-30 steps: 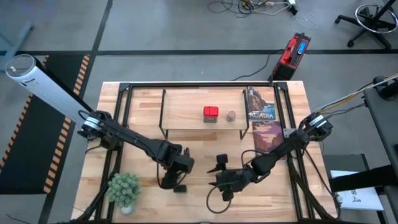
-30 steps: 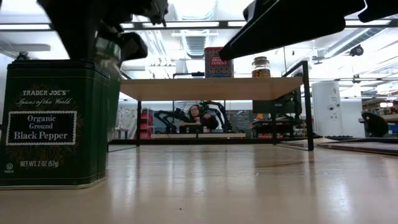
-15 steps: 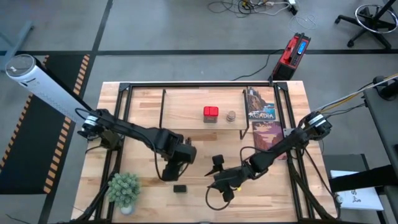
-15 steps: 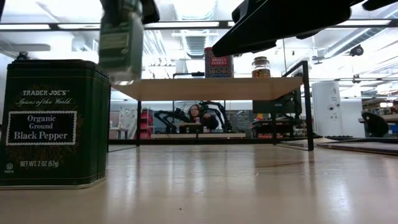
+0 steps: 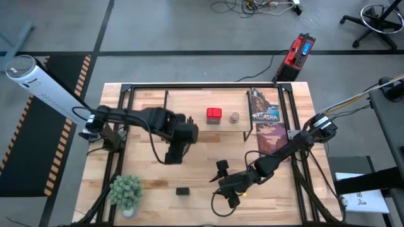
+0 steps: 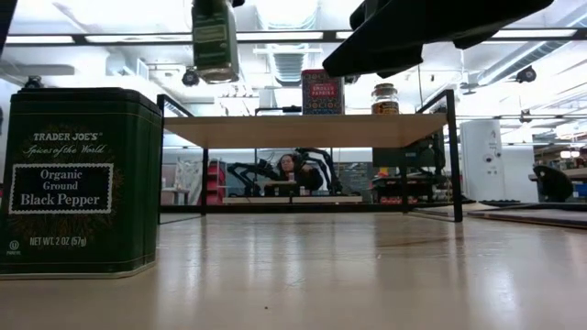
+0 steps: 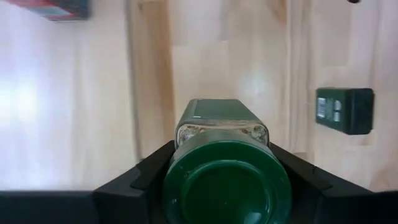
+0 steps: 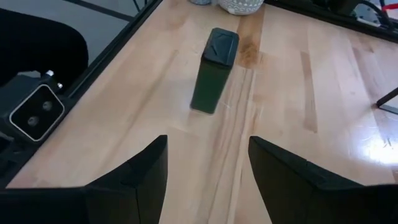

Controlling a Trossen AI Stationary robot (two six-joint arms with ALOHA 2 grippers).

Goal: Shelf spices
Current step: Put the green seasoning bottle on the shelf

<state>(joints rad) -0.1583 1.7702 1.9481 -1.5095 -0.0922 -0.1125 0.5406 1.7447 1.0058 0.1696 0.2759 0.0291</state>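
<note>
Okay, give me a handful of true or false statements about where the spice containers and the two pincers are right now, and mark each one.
1. The left pincer holds the green-capped jar up off the table. True.
2. The dark square tin is on the shelf. False: it stands on the table, in front of the shelf.
3. The red tin and the round tan jar sit side by side on the shelf. True.
4. The right pincer is shut on the dark tin. False: it is open and empty, with the tin standing apart ahead of it.
5. The potted plant is on the shelf. False: it is at the table's front left corner.
</note>
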